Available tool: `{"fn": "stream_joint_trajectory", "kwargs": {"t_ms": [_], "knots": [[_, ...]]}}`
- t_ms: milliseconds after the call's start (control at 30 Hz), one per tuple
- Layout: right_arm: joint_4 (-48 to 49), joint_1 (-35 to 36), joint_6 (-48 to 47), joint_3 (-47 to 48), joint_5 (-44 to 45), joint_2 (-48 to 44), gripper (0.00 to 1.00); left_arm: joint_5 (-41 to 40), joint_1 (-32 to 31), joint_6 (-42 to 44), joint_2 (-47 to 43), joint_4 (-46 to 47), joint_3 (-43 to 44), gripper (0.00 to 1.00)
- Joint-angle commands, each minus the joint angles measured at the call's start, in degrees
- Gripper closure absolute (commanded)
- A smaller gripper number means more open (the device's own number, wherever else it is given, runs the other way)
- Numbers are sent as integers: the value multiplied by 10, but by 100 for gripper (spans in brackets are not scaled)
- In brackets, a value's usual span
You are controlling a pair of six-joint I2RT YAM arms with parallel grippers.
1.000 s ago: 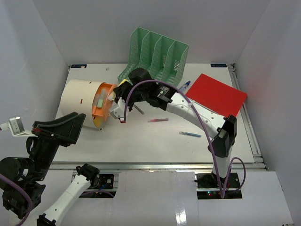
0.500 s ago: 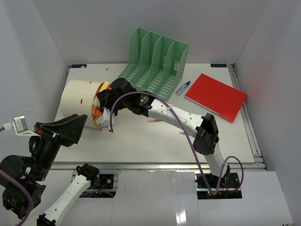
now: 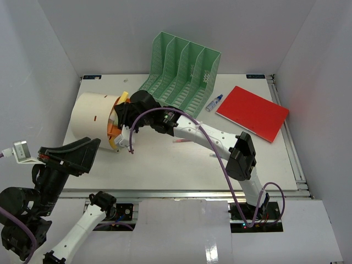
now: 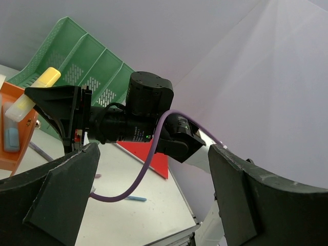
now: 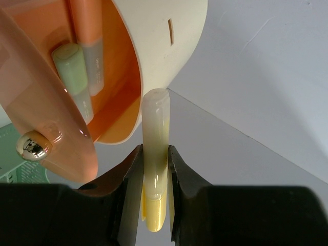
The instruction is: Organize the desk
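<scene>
The white desk (image 3: 165, 165) holds a cream cylinder container (image 3: 91, 113) lying on its side with an orange insert (image 3: 114, 132) at its mouth. My right gripper (image 3: 123, 105) is shut on a yellow highlighter (image 5: 155, 128), whose end sits at the container's rim (image 5: 169, 46). A green highlighter (image 5: 72, 61) and an orange one (image 5: 89, 31) lie in the insert (image 5: 51, 118). The yellow highlighter also shows in the left wrist view (image 4: 36, 92). My left gripper (image 4: 154, 174) is open and empty, raised at the near left (image 3: 69, 154).
A green file rack (image 3: 184, 69) stands at the back. A red notebook (image 3: 253, 113) and a small blue-capped bottle (image 3: 214, 103) lie at the right. A pink pen (image 3: 184, 141) and a blue pen (image 4: 128, 198) lie mid-desk under the right arm. A silver rail (image 3: 181, 192) edges the front.
My right gripper swung left with the yellow highlighter, from in front of the rack to the container's mouth. The left arm shifted slightly.
</scene>
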Motion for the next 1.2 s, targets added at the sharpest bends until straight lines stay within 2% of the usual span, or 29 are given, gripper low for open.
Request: {"fn": "stream_joint_trajectory", "kwargs": {"t_ms": [0, 100, 333, 467, 600, 867, 1000, 1167], "knots": [[-10, -1, -78, 7, 22, 2, 85, 13, 0, -1, -7, -9, -8, 2], [-24, -1, -84, 17, 27, 7, 82, 14, 0, -4, -10, -10, -11, 2], [-35, 0, -94, 22, 26, 9, 65, 20, 0, -4, -12, -8, -25, 2], [-31, 1, -95, 24, 24, 9, 51, 22, 0, -5, -13, -8, -31, 2], [-20, 3, -90, 26, 16, 3, 42, 27, 0, -4, -10, -8, -32, 2], [-27, 6, -17, 33, -5, -46, 45, 62, -1, 16, 23, -4, -36, 2], [-77, -6, 84, 17, -25, -102, 47, 98, 0, 33, 66, -4, -42, 3], [-143, -48, 238, -34, -80, -180, 54, 123, 0, 50, 104, 19, -67, 11]]}}
